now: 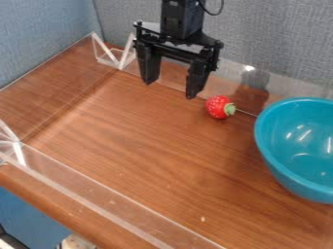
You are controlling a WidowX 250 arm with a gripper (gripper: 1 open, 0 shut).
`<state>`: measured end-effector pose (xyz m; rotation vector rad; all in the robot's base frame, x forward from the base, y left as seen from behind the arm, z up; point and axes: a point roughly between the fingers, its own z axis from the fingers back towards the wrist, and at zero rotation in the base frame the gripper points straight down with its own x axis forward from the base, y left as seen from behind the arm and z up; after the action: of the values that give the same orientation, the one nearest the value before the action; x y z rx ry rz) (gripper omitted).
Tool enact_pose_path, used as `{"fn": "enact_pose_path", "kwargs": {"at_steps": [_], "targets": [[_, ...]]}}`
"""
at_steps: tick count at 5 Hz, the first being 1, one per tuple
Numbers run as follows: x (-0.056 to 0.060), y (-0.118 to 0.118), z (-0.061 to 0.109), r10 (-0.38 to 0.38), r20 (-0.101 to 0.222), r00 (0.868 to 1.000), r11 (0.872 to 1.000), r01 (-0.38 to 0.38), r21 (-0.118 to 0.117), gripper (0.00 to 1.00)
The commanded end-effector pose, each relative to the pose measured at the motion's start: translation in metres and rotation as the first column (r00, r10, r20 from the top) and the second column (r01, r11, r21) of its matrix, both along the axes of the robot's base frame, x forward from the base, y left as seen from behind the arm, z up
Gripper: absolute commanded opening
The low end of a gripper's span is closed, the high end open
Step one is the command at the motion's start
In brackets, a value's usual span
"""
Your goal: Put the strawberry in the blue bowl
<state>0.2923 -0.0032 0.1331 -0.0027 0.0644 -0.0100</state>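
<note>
**Strawberry on the table, bowl empty, gripper spread above**

The strawberry (219, 107) lies on the wooden table (130, 126), red body toward the left and green top toward the right, pointing at the bowl (302, 146). It sits near the bowl's left rim but apart from it. The bowl stands at the right edge of the view, partly cut off, with nothing visible inside. The gripper (173, 80) hangs just up and left of the strawberry, pointing down, its two dark fingers (151, 66) set wide apart and holding nothing; the nearer finger's tip is close beside the fruit without touching it. A low clear wall (53, 78) borders the table, and a grey-blue backdrop (53, 29) rises behind.
</note>
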Motion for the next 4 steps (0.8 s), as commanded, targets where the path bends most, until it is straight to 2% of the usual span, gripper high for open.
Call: {"fn": "enact_pose_path", "kwargs": {"at_steps": [1,2,4], "targets": [[0.011,-0.006,-0.007,-0.031,-0.007,0.999,1.0,0.031,-0.001,1.0],[0.025,-0.011,-0.021,-0.057,-0.026,0.998,0.998,0.057,-0.005,1.0],[0.049,-0.027,-0.036,-0.1,-0.002,0.995,0.995,0.1,-0.007,1.0]]}}
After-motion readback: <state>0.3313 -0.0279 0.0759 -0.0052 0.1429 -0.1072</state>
